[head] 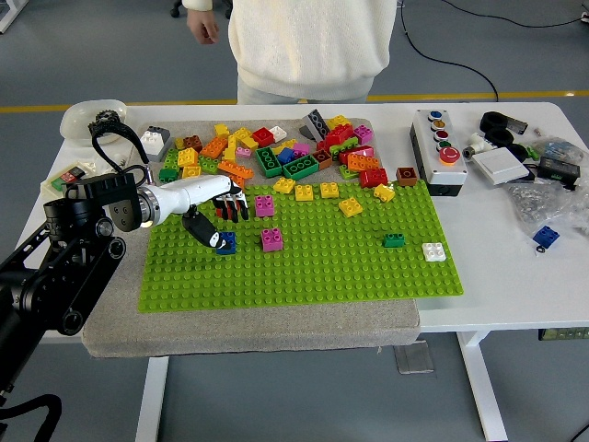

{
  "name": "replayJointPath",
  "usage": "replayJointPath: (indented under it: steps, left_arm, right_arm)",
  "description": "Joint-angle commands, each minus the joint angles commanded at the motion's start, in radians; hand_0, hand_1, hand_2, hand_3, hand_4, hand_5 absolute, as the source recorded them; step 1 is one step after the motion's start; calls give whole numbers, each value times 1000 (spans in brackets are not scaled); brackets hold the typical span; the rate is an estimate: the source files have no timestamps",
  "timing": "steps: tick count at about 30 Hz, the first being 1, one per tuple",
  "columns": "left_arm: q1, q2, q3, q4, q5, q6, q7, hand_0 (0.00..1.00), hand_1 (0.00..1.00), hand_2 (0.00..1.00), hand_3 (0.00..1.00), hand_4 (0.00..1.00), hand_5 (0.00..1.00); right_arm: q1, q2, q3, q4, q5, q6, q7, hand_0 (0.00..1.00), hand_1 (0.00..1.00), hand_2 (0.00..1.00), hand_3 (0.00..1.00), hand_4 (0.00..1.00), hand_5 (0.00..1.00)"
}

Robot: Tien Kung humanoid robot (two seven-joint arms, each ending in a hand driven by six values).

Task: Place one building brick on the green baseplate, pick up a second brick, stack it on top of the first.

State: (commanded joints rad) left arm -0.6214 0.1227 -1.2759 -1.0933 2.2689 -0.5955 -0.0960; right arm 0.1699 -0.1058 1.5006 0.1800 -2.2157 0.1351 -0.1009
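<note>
The green baseplate (304, 276) lies on a grey mat. My left hand (224, 224) hovers over the plate's far left part, fingers (234, 208) spread and pointing right, thumb (210, 232) pointing down. The thumb tip sits against a blue brick (226, 243) that stands on the plate. I see nothing held in the hand; anything under the fingers is hidden. Two pink bricks (264, 204) (271, 239) stand just to the right. A loose pile of bricks (276, 147) lies behind the plate. The right arm is out of view.
Yellow bricks (329, 190), a small green brick (394, 239) and a white brick (433, 250) stand on the plate. A button box (437, 152) and assorted items lie on the right. A person (304, 46) stands at the far side, hand (207, 23) raised off the table.
</note>
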Motion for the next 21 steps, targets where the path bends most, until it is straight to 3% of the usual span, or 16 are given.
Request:
replayJointPath:
  steps: [8,16,21]
  left_arm:
    - [3,-10,-30,24,0,-50,18,635,549,539,556,928,36]
    - [6,-24,-51,48,0,-48,30,635,550,541,557,934,46]
    - [7,-31,-59,71,0,-17,37,628,549,538,554,931,43]
  right_arm:
    - [0,0,-2,0,0,0,1,740,645,713,602,829,402]
    - [-1,0,-2,0,0,0,1,740,645,711,601,829,402]
    - [0,0,-3,0,2,0,1,740,645,712,601,829,402]
